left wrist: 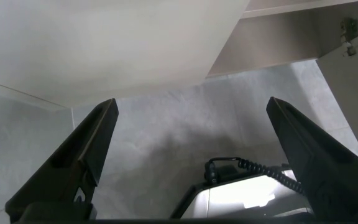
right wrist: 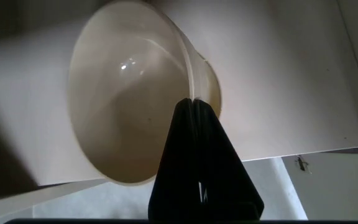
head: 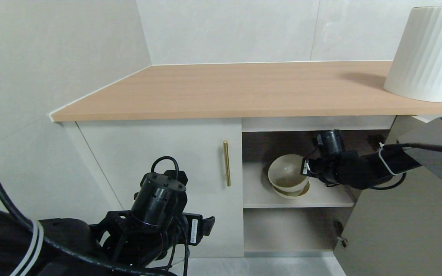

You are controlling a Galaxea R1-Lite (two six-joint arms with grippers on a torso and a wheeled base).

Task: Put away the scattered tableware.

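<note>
One pale bowl sits in the middle right of the head view, on the upper shelf of an open cabinet. It is tilted so that its inside faces outward, and its base rests on a second pale dish lying on the same shelf. The right claw comes in from the right edge of the frame and is pinched tight on the bowl's rim; in the right wrist view its dark fingers meet with the rim caught between them. The left claw hangs low, its two fingers spread wide with nothing between them, above a grey tiled floor. Left of the opening, the closed cabinet door carries a gold bar handle. The open door fills the lower right. On the wooden countertop, at the upper right, stands a white ribbed container.
</note>
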